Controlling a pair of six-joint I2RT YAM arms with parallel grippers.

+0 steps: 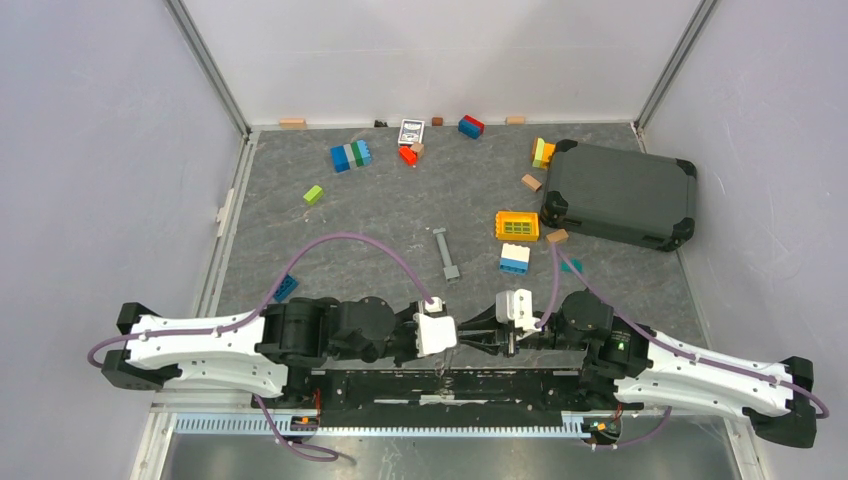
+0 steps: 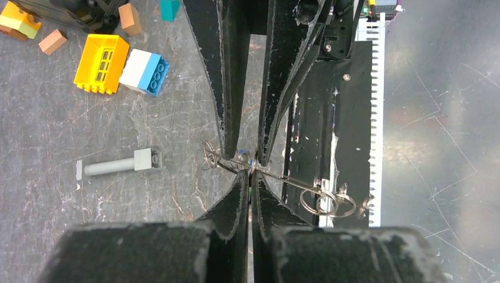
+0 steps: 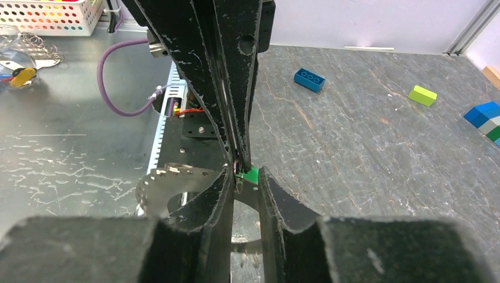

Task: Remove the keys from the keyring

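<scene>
The left tool (image 2: 250,180) is clenched. Its two fingertips meet on the thin metal of the keys (image 3: 250,175), right by the green head. The right tool (image 3: 246,183) faces it tip to tip. Its jaws stand apart and straddle the green head; whether either pad touches the head cannot be told.

The keyring (image 2: 321,201) hangs just beside the left tool's fingertips, on the side toward the near edge of the desk (image 1: 380,230). It sits above the black mounting plate (image 1: 430,385) that runs along that edge. A straight wire runs from the ring through the clenched tips, and a small tangle of wire shows on the far side of them.

Both tools meet at the middle of the near edge, with each arm lying along that edge from its own side.

- **Nearest object:** a grey plastic bar (image 1: 446,253) lies beyond the tools toward the desk centre, apart from them.
- **Toward the right edge:** a white and blue brick (image 1: 515,258) and a yellow grid block (image 1: 517,224) sit close together, near a dark case (image 1: 620,193) at the far right corner.
- **Toward the left edge:** a blue brick (image 1: 286,288) sits near that edge. Bare surface lies between it and the bar.
- **Far edge:** further bricks are scattered along it, well apart from the tools.
</scene>
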